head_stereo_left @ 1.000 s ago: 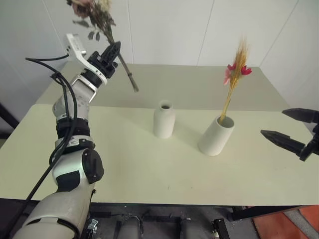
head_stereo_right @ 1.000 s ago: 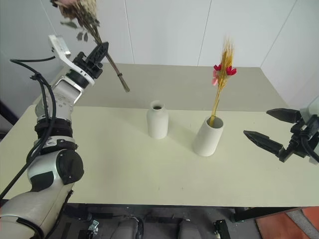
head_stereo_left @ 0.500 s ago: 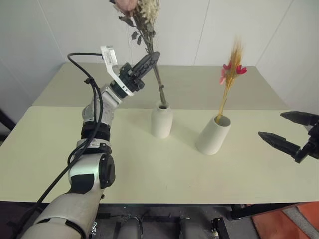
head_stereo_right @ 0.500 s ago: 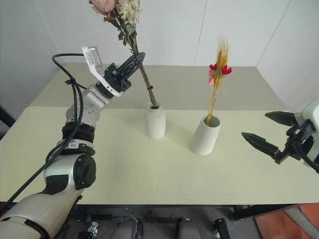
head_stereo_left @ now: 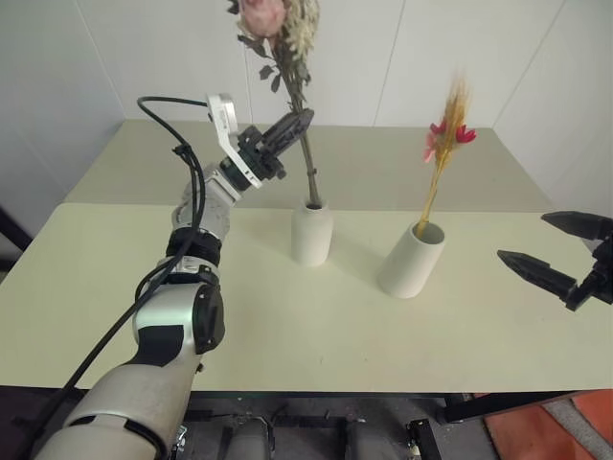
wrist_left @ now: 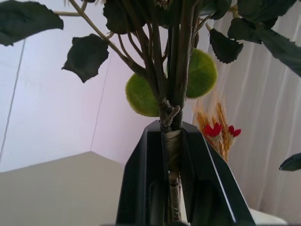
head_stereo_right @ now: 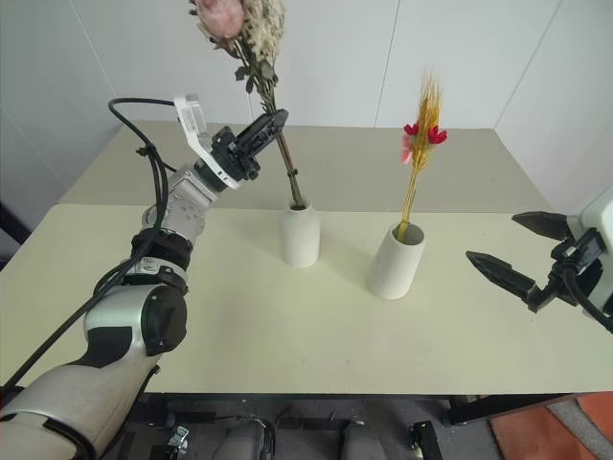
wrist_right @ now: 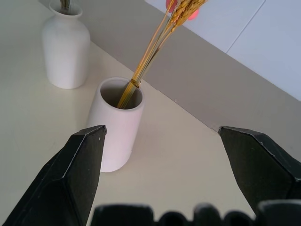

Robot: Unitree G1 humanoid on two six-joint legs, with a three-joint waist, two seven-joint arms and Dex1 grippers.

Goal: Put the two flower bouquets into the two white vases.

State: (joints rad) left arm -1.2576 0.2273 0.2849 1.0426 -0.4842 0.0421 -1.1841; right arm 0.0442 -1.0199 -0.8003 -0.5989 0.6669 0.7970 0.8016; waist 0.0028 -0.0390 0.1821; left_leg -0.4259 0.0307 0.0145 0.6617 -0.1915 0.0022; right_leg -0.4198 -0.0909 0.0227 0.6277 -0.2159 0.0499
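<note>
My left gripper [head_stereo_left: 295, 125] is shut on the stems of the pink rose bouquet [head_stereo_left: 278, 24], which rises above it. The stem ends reach down into the narrow mouth of the bottle-shaped white vase [head_stereo_left: 311, 233] at the table's middle. The left wrist view shows the stems [wrist_left: 172, 141] pinched between the black fingers. The yellow-orange stalk bundle with small red flowers [head_stereo_left: 446, 144] stands tilted in the wide cylinder vase [head_stereo_left: 412, 261] to the right. My right gripper [head_stereo_left: 556, 251] hangs open at the right, apart from the cylinder vase [wrist_right: 115, 123].
The pale table [head_stereo_left: 287, 316] has a seam across it behind the vases. White walls close the back and right. Bare tabletop lies in front of both vases and to the left.
My left gripper carried the rose bouquet rightward and down from the far left, and its stem ends now sit in the bottle vase's mouth. The right gripper stayed still.
</note>
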